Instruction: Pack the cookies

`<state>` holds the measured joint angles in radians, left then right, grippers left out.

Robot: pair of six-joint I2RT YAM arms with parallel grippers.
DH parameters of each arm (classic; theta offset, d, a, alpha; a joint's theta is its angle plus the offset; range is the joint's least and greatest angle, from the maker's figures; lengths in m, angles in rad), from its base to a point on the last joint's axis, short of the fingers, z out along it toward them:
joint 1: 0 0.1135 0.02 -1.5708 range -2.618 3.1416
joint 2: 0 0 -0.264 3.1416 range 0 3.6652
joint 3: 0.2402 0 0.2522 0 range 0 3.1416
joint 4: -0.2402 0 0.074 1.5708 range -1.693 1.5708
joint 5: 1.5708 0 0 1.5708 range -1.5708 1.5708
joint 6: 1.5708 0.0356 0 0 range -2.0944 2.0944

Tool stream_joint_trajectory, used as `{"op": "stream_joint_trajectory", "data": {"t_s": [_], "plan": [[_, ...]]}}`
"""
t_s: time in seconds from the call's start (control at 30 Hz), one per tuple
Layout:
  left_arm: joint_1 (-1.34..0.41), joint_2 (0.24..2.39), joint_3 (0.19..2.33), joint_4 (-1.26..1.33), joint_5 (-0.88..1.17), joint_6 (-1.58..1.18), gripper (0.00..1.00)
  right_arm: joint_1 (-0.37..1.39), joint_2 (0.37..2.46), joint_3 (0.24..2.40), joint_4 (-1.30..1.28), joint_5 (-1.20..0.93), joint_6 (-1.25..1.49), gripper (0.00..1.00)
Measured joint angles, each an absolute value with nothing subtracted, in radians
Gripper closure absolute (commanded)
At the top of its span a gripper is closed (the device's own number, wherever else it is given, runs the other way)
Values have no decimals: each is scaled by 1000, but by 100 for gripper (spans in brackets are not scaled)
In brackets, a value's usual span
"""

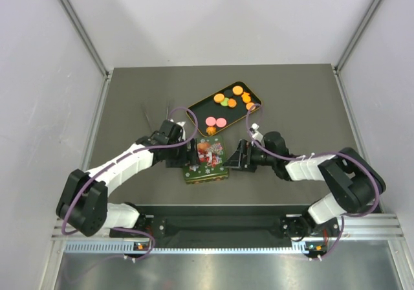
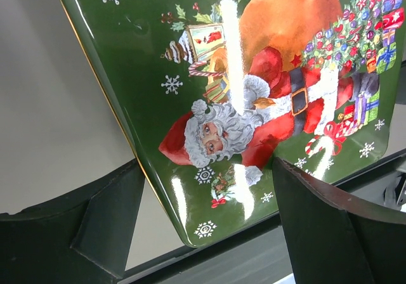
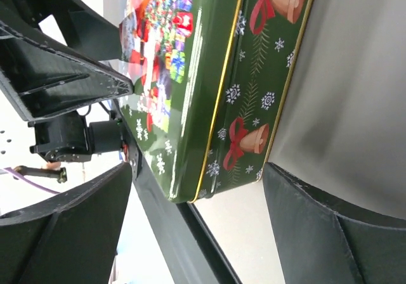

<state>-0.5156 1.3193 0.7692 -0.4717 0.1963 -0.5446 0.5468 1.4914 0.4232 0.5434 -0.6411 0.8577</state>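
Note:
The cookies point(image 1: 224, 103), small orange, pink and green discs, lie in a dark gold-rimmed tray point(image 1: 197, 107) at the back of the table. A closed green Christmas tin point(image 1: 206, 161) with a Santa lid point(image 2: 254, 106) sits nearer the arms. My left gripper point(image 1: 188, 155) is at the tin's left side. It is closed on the tin, and a lid corner shows between its fingers point(image 2: 95, 227). My right gripper point(image 1: 235, 155) is at the tin's right side, open point(image 3: 196, 227). The tin's bell-printed wall point(image 3: 254, 100) lies between its fingers point(image 3: 330, 233). Only the left gripper holds anything.
The grey table point(image 1: 310, 109) is enclosed by pale walls on three sides. A black rail point(image 1: 220, 225) runs along the near edge, in front of the tin. Two thin dark sticks point(image 1: 147, 114) lie at the back left.

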Motion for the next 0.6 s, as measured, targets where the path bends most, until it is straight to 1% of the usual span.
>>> {"op": "stream_joint_trajectory", "data": {"t_s": [0.03, 0.07, 0.17, 0.23, 0.27, 0.33, 0.37, 0.43, 0.6], "plan": [[-517, 1320, 770, -471, 196, -545, 16, 551, 1505, 421, 558, -641, 863, 19], [-518, 1320, 770, -471, 195, -545, 16, 555, 1520, 417, 573, -641, 868, 24], [-519, 1320, 770, -471, 194, -545, 16, 561, 1550, 391, 607, -639, 886, 34], [-519, 1320, 770, -471, 194, -545, 16, 562, 1555, 376, 635, -644, 904, 37], [-520, 1320, 771, -470, 194, -545, 16, 563, 1555, 373, 654, -645, 906, 40], [-521, 1320, 771, -469, 194, -546, 16, 563, 1555, 366, 673, -646, 912, 43], [-521, 1321, 770, -468, 194, -546, 16, 563, 1555, 366, 678, -648, 913, 46], [-522, 1321, 771, -466, 193, -547, 16, 563, 1555, 363, 694, -650, 916, 49], [-526, 1321, 770, -464, 189, -551, 16, 564, 1560, 348, 734, -650, 926, 54]]}}
